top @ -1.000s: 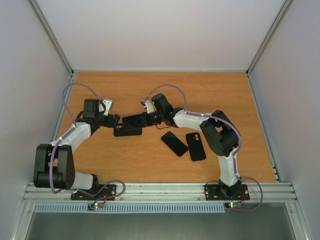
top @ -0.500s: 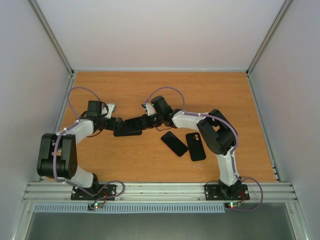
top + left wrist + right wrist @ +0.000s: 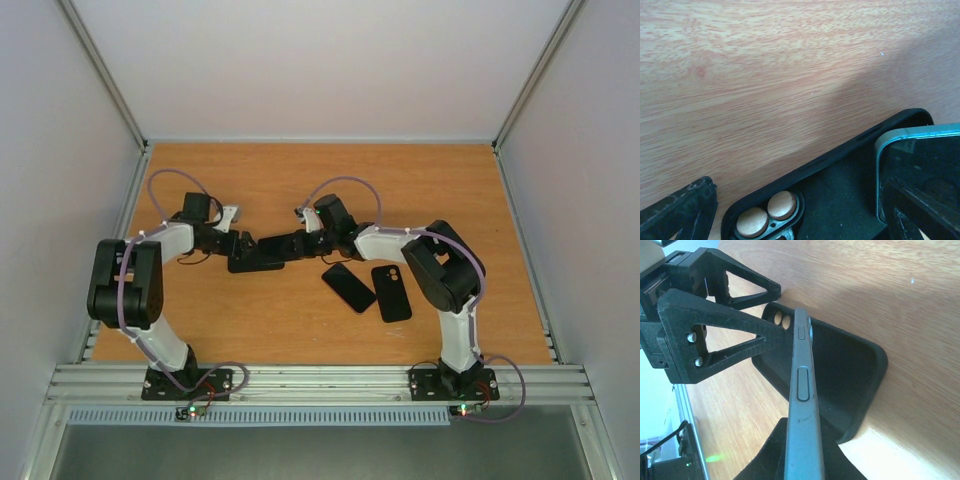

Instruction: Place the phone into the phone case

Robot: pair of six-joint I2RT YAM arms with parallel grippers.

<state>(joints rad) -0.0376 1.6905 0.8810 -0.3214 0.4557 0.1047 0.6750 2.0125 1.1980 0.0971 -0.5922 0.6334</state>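
Observation:
A black phone case [image 3: 255,263] lies open side up on the wooden table; its camera cutout [image 3: 765,215] shows in the left wrist view. My right gripper [image 3: 303,243] is shut on a phone with a teal-grey frame [image 3: 802,390] and holds it tilted on edge, its far end inside the case [image 3: 845,365]. The phone's corner also shows in the left wrist view [image 3: 920,160]. My left gripper [image 3: 236,247] is open at the case's camera end, one finger [image 3: 680,215] just off the case's corner, the other [image 3: 920,210] over the case.
A second black phone [image 3: 348,287] and a black case or phone with a camera bump [image 3: 391,292] lie flat right of the middle. White walls enclose the table on three sides. The metal rail [image 3: 320,380] runs along the near edge.
My left arm has swung its elbow toward the far wall while its gripper stayed at the case. My right gripper has shifted slightly right and turned the phone more on edge over the case.

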